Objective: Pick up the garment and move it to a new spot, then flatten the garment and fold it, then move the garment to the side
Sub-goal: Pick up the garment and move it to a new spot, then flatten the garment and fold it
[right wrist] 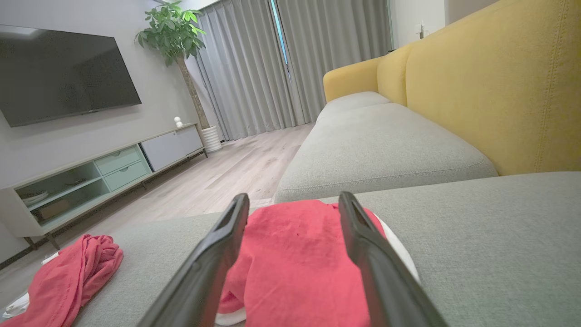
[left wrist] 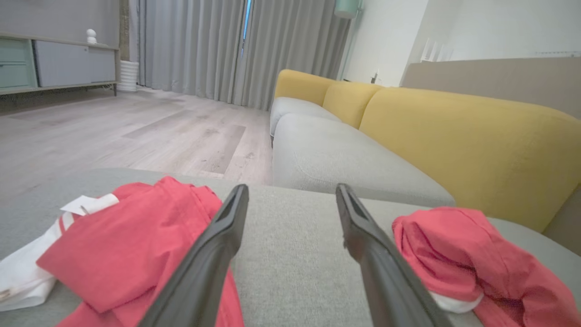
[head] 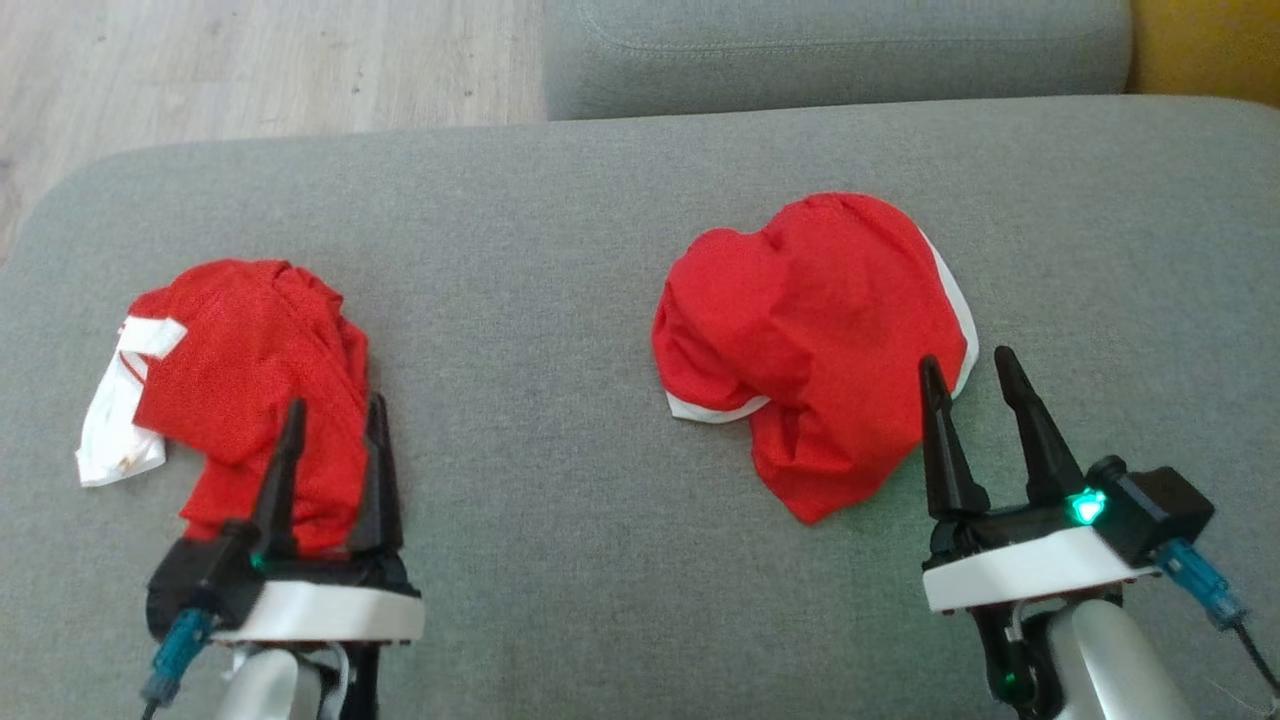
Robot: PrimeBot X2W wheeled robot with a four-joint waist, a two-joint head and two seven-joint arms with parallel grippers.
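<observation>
I stand over a grey sofa seat (head: 620, 220). Pale wood floor (head: 250, 60) lies at my eleven o'clock, yellow backrest (right wrist: 490, 81) at two, grey curtains (right wrist: 254, 68) at twelve, a wall-mounted television (right wrist: 63, 77) at ten above a low cabinet (right wrist: 104, 172).

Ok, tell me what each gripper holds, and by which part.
Nothing is held. Left gripper stands open at the left garment, right gripper open at the right garment.

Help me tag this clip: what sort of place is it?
Most likely a home living room: a grey-and-yellow sofa, a wall-mounted TV over a low cabinet, and full-length curtains.
</observation>
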